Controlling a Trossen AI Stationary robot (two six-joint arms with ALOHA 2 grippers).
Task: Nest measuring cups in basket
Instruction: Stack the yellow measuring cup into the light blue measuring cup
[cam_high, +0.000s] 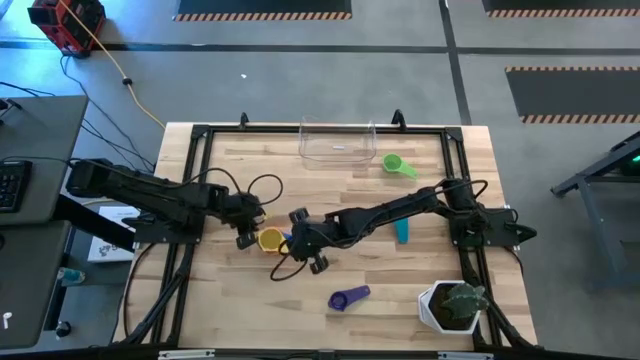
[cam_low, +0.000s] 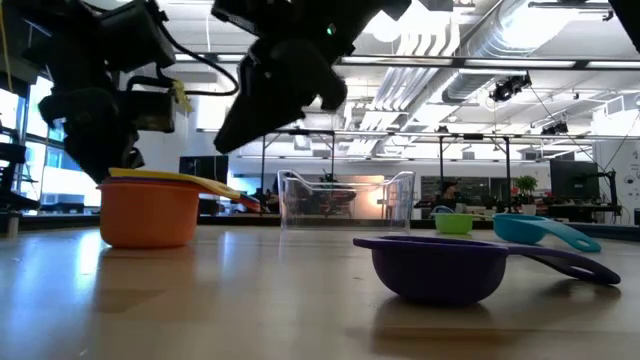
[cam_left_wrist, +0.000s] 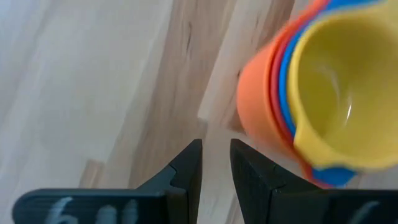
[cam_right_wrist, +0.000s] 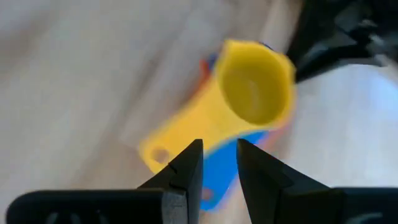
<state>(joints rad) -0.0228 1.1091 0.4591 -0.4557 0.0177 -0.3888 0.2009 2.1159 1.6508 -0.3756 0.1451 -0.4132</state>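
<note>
- Stack (cam_high: 271, 239): yellow cup nested in blue, in orange-red; stands on the table, centre-left of the high view, between the two grippers. In the low view it sits at left (cam_low: 150, 211), handles pointing toward picture right.
- Left gripper (cam_high: 246, 226): just left of the stack in the high view, touching or nearly so. Left wrist view shows its fingers (cam_left_wrist: 186, 171) a narrow gap apart with nothing between them; the stack (cam_left_wrist: 311, 93) lies off to one side, not in the jaws.
- Right gripper (cam_high: 306, 250): just right of the stack in the high view, raised above it in the low view. Fingers (cam_right_wrist: 185, 168) a narrow gap apart, empty; the yellow handle (cam_right_wrist: 171, 140) lies directly ahead of the tips, its long axis running diagonally from the cup toward them.
- Judgement: both arms are about equally near; the right has the handles on its side.
- Basket (cam_high: 337, 140): top centre of the table, empty, well apart from the stack.
- Loose cups: green (cam_high: 396, 165) right of the basket; teal (cam_high: 402, 231) mid-right; purple (cam_high: 347, 298) lower centre.
</note>
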